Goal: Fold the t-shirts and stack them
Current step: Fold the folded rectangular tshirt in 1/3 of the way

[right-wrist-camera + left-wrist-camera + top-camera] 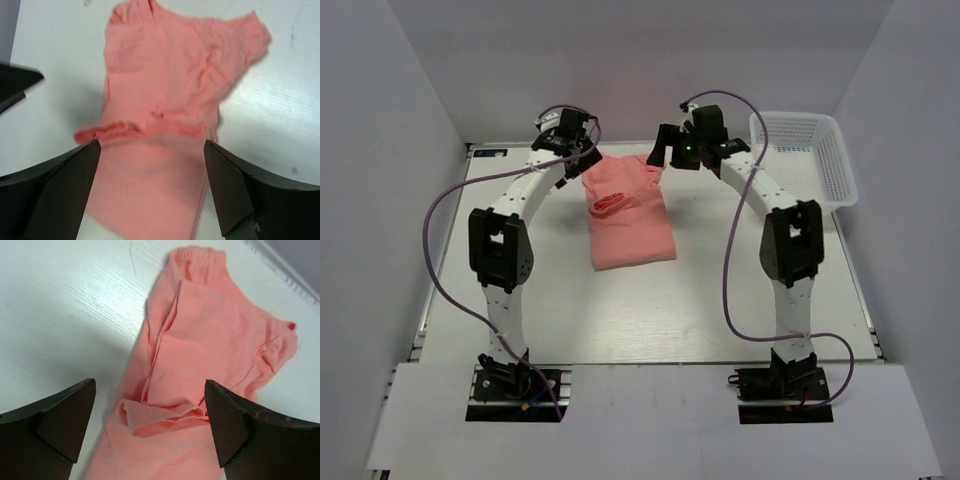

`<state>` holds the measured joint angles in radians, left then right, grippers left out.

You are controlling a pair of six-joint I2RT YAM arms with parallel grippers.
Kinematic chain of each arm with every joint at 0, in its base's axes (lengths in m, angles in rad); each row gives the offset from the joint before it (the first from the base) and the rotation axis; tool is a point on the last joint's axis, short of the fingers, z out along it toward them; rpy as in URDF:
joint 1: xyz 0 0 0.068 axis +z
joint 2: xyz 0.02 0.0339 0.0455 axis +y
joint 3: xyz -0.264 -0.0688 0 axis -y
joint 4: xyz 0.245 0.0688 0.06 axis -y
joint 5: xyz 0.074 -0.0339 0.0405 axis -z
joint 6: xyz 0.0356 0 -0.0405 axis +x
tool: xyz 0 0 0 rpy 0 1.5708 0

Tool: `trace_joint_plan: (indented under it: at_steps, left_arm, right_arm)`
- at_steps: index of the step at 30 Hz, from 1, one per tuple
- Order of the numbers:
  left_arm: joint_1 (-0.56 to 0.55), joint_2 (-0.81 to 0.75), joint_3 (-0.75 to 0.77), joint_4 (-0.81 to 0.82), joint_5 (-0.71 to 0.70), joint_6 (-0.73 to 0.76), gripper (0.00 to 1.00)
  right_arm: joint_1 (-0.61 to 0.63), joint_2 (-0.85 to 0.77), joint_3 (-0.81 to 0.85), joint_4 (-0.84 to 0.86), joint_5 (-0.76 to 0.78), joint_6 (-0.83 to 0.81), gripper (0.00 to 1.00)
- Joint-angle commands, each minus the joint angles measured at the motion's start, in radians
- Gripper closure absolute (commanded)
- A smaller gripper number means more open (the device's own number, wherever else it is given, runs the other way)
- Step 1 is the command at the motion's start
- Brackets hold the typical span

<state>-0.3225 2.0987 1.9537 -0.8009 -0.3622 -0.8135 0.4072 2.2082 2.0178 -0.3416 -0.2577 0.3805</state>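
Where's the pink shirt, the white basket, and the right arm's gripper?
pink shirt (630,215), overhead view, middle of the cloth.
white basket (805,150), overhead view, its mesh floor.
right gripper (151,150), right wrist view, gap between its open fingers.

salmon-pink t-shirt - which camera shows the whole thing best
Top external view: the whole salmon-pink soft fabric t-shirt shows there, folded, nearly every edge in frame. Left wrist view gives close folds, lower part cut off. Right wrist view shows most of it, near corners out of sight.
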Motion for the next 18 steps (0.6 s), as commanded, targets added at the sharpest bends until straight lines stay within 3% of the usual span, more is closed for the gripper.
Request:
trace_joint_plan:
  at_steps: [1,6,10,18]
  left_arm:
    - [0.003,-0.139,-0.062,-0.02,0.017,0.014,0.0]
    - [-0.015,-0.33,-0.392,0.172,0.14,0.111,0.0]
    - [-0.036,-0.379,-0.565,0.409,0.489,0.204,0.0]
    - [-0.055,-0.198,-0.474,0.362,0.482,0.226,0.0]
  right_arm:
    - [-0.005,-0.18,-0.198,0.048,-0.015,-0.045,0.1]
    - [-0.001,-0.366,-0.489,0.131,-0.064,-0.055,0.1]
    - [-0.005,-0.401,-0.55,0.141,-0.112,-0.035,0.1]
    - [-0.007,-0.435,-0.665,0.208,-0.201,-0.017,0.1]
